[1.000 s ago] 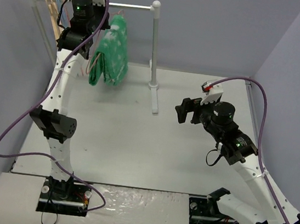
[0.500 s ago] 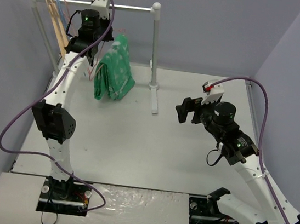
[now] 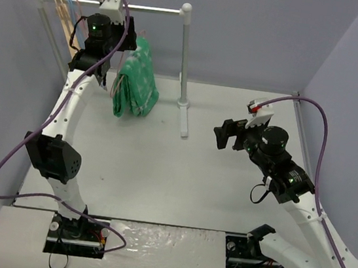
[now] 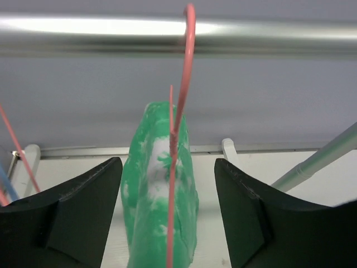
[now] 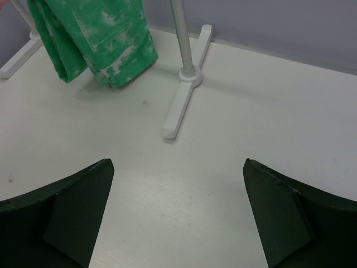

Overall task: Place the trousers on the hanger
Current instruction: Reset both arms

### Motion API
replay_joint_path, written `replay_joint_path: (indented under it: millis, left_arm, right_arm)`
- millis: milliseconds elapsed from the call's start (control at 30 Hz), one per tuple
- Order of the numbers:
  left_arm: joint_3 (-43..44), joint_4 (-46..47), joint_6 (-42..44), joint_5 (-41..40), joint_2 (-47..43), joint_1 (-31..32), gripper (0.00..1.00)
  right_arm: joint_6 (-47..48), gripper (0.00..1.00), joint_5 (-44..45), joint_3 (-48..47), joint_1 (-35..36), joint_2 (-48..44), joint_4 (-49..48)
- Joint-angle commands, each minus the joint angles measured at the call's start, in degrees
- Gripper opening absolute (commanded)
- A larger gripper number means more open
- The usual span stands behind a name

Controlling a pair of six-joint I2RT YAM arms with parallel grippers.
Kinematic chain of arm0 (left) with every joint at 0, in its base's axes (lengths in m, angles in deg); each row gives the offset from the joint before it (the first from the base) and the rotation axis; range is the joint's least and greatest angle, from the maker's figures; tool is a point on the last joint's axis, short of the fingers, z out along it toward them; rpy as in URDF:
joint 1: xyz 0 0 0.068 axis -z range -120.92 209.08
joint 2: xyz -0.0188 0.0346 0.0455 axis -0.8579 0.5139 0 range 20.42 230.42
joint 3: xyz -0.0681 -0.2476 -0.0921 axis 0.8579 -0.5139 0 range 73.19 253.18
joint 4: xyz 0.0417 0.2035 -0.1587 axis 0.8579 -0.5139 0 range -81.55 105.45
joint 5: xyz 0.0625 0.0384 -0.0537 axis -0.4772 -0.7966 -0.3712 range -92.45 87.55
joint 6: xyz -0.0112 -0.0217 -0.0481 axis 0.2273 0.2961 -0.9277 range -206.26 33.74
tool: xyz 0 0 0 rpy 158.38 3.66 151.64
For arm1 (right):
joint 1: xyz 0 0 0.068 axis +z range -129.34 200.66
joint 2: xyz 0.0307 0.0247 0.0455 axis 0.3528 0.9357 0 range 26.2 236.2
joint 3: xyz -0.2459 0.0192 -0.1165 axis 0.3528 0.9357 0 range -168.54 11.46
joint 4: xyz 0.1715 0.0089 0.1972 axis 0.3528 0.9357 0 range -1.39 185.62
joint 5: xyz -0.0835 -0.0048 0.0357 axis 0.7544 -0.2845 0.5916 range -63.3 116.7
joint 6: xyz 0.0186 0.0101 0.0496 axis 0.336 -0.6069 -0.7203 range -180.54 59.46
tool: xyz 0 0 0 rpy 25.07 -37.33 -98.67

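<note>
The green tie-dye trousers (image 3: 137,79) hang folded over the thin pink hanger, whose hook (image 4: 189,33) sits over the silver rail (image 4: 83,34) of the clothes rack. In the left wrist view the trousers (image 4: 159,195) and the hanger wire (image 4: 170,223) hang between my open fingers without touching them. My left gripper (image 3: 128,35) is up at the rail, just left of the trousers, open and empty. My right gripper (image 3: 222,134) is open and empty above the table, right of the rack's post. The trousers' lower ends show in the right wrist view (image 5: 103,39).
The white rack has a right post (image 3: 184,55) with a foot (image 5: 184,106) on the table. Tan wooden and light blue hangers (image 3: 65,16) hang at the rail's left end. Another pink wire (image 4: 17,148) and a blue one (image 4: 5,181) show at the left. Grey walls enclose the table.
</note>
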Motion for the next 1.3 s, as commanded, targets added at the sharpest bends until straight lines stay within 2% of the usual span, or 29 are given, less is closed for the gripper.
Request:
replay_joint_path:
  millis: [0,67,233,367,500,600,800,1000,1267]
  left_arm:
    - [3.32,4.44,0.73,-1.8,-7.33,-0.36,0.7]
    - [4.81,2.62,0.86,-1.9,-9.82,-0.26,0.84]
    - [4.45,-4.65,1.69,-2.44,-17.78,-0.25,0.9]
    - [-5.68,-12.13,3.0,-4.77,-30.33,-0.25,0.94]
    - [-22.66,-13.22,2.2,-8.08,-46.43,-0.22,0.95]
    - [-31.81,-17.22,3.0,-10.68,-55.42,-0.25,0.95]
    - [-38.92,-32.11,4.14,-13.64,-67.34,-0.24,0.96]
    - [-41.07,-37.83,3.12,-14.79,-70.97,-0.2,0.97]
    - [-41.52,-35.17,1.21,-11.55,-67.94,-0.2,0.97]
  right_arm:
    - [2.21,1.0,3.76,-2.85,-0.53,-0.1,-1.37]
    - [3.55,1.0,5.26,-4.62,-0.61,0.51,-0.7]
    - [7.25,1.0,11.63,-10.93,-0.69,1.58,2.72]
    - [9.66,1.0,18.61,-16.64,-0.64,1.26,3.92]
    - [11.29,1.0,23.01,-19.32,-0.68,0.75,3.88]
    - [11.7,1.0,26.71,-19.22,-0.71,-0.26,3.86]
    - [11.35,1.0,30.05,-15.48,-0.7,-2.4,3.85]
    - [11.53,1.0,30.66,-12.49,-0.62,-5.08,3.55]
    - [10.65,1.0,31.06,-11.7,-0.71,-5.05,1.46]
